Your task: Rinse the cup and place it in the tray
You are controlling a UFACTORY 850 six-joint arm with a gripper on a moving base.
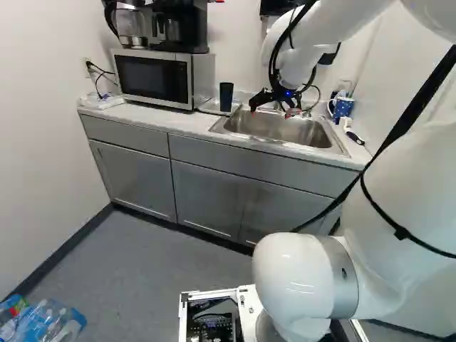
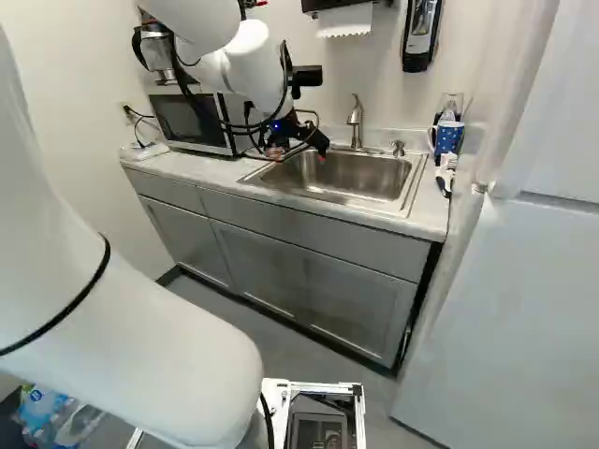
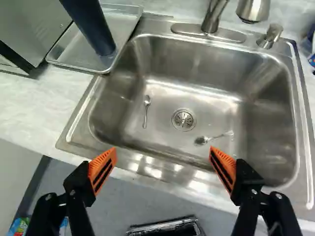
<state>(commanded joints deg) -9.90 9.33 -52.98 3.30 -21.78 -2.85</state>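
In the left base view my gripper [image 1: 273, 111] is over the near side of the steel sink [image 1: 317, 134]. The wrist view shows the gripper [image 3: 163, 153] open above the sink's front rim, nothing between its orange pads. A tall dark cup [image 1: 226, 97] stands upright beside the microwave. In the wrist view this cup [image 3: 90, 24] is on the metal tray [image 3: 74, 53], near the tray's sink-side edge, well apart from the fingers; its upper part is cut off. The faucet [image 3: 213, 14] rises behind the basin.
Two spoons, one [image 3: 146, 110] and another [image 3: 211, 138], lie in the sink near the drain. The microwave [image 1: 153, 77] stands beside the tray. A blue dotted mug [image 2: 449, 137] and a brush [image 2: 445, 176] are on the sink's other side. Cabinets [image 1: 206, 196] front the counter.
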